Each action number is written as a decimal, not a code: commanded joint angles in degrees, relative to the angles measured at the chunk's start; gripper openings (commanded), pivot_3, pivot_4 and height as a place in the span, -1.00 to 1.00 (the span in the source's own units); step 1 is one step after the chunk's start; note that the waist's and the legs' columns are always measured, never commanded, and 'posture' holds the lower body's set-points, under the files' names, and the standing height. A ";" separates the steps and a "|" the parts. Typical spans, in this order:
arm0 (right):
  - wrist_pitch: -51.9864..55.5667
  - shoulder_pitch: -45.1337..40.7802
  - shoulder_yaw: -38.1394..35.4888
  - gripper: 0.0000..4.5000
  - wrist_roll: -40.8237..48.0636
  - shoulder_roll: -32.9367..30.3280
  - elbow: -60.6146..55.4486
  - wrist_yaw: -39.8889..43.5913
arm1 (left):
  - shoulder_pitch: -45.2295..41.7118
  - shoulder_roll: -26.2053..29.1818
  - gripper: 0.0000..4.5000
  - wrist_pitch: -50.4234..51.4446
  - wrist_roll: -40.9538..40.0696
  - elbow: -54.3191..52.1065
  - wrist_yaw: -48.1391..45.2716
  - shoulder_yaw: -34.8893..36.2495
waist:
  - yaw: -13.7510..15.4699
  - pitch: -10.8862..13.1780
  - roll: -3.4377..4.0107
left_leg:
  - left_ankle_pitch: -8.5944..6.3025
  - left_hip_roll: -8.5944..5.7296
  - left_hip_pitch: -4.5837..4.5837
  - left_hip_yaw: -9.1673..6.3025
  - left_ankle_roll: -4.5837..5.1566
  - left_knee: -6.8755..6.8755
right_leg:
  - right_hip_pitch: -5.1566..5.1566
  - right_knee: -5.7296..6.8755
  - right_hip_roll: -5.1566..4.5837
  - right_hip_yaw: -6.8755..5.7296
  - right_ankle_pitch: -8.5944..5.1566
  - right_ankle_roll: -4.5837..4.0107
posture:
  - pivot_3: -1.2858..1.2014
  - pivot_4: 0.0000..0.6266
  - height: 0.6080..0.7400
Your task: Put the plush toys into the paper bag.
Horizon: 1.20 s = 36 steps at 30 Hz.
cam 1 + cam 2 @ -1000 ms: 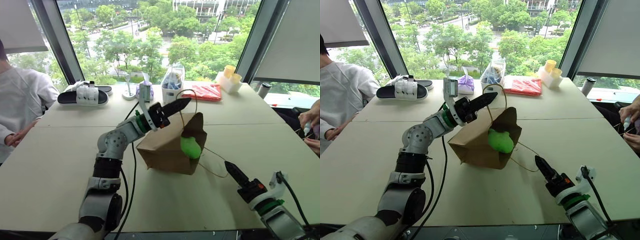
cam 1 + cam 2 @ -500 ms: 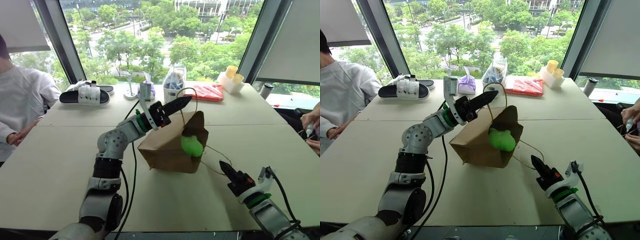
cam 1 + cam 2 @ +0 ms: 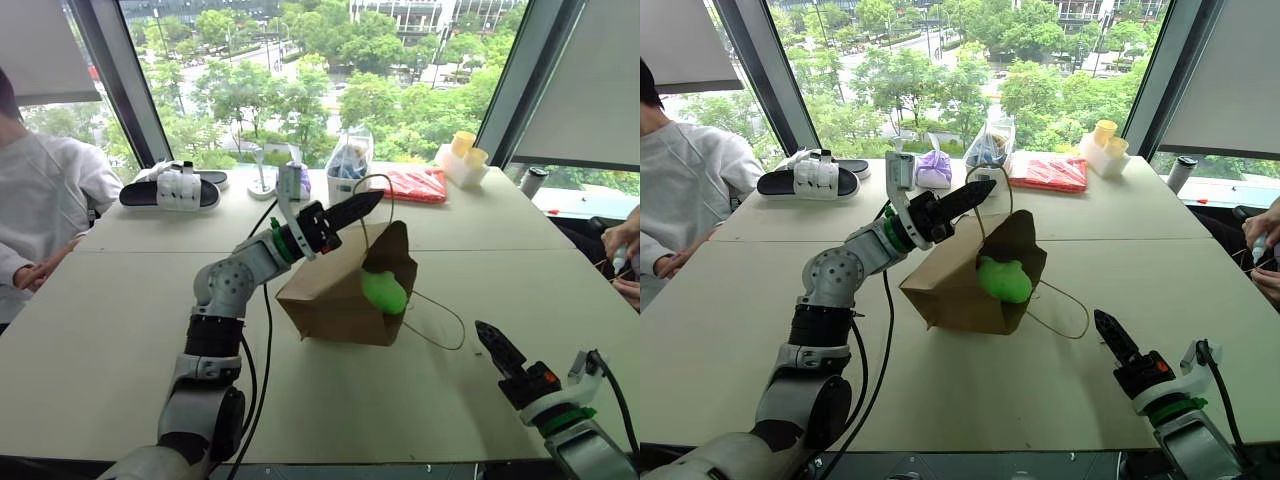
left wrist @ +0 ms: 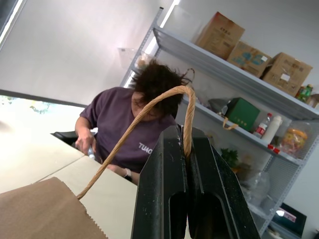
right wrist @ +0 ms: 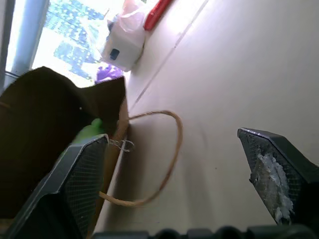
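green plush toy (image 3: 383, 291) blocking paper bag (image 3: 335, 300) mouth, seemingly

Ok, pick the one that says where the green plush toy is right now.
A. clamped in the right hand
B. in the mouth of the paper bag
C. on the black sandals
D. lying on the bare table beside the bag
B: the green plush toy sits in the open mouth of the tilted paper bag, while the right hand is apart from it and holds nothing.

left gripper (image 3: 362, 208) raised, fingers pressed together (pinching twine) | right gripper (image 5: 182, 172) low near table, jaws spread wide
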 commanded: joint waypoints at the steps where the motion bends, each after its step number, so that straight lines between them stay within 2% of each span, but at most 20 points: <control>1: 0.34 0.12 1.28 0.98 1.07 0.29 -1.29 -0.12 | -1.23 -0.25 -1.00 -0.87 -0.76 -1.04 -0.78 0.34 | -0.04 0.00 0.00 | 0.00 0.00 0.00 0.00 0.00 0.00 | 0.01 0.00 0.00 0.00 0.00 0.00 | 0.03 -0.52 1.00; 17: -1.65 -5.95 7.37 0.98 1.16 5.18 0.79 -1.15 | -0.69 0.64 -1.00 -1.28 -0.62 -0.48 -1.22 0.94 | -0.45 0.00 -0.01 | 0.00 0.02 0.02 -0.02 0.00 -0.01 | 0.00 0.01 0.02 -0.01 0.00 0.00 | 0.03 -0.52 1.00; 20: -3.08 -7.67 7.43 0.61 -0.26 5.45 1.81 -0.90 | -0.68 0.62 -1.00 -1.49 -0.47 -0.23 -1.36 0.87 | -0.44 0.00 0.00 | 0.00 0.02 0.02 -0.01 0.00 -0.01 | 0.00 0.01 0.02 -0.01 0.00 0.00 | 0.03 -0.52 1.00; 23: -4.17 -9.11 7.74 -0.01 -1.14 5.73 2.22 -0.29 | -0.68 0.59 -1.00 -1.79 -0.23 0.12 -1.62 0.72 | -0.41 0.00 0.00 | 0.00 0.01 0.02 -0.01 0.00 -0.01 | -0.01 0.01 0.03 -0.01 0.00 0.00 | 0.03 -0.52 1.00; 27: -4.97 -9.75 7.24 -0.96 0.14 6.02 0.33 -0.05 | -0.76 0.61 -1.00 -2.02 -0.17 0.36 -1.80 0.76 | -0.42 0.00 0.00 | 0.00 0.01 0.01 -0.02 0.00 -0.01 | -0.02 0.01 0.03 -0.01 0.00 0.00 | 0.03 -0.52 1.00; 32: -4.98 -11.12 3.59 -0.99 8.78 2.56 -5.43 1.41 | -1.37 0.48 -1.00 -2.05 -0.99 0.96 -1.10 1.81 | -0.39 0.02 0.03 | 0.00 0.01 0.00 -0.02 0.00 -0.01 | -0.02 0.00 0.02 0.00 0.00 0.00 | 0.03 -0.52 1.00; 36: -6.16 -15.04 -0.83 -0.99 18.78 -3.04 -9.43 0.40 | -2.73 0.20 -1.00 -1.71 -2.46 2.32 0.91 4.16 | -0.35 0.02 0.02 | 0.00 0.01 0.00 -0.02 0.00 0.00 | -0.01 0.00 0.02 -0.01 0.00 0.01 | 0.03 -0.52 1.00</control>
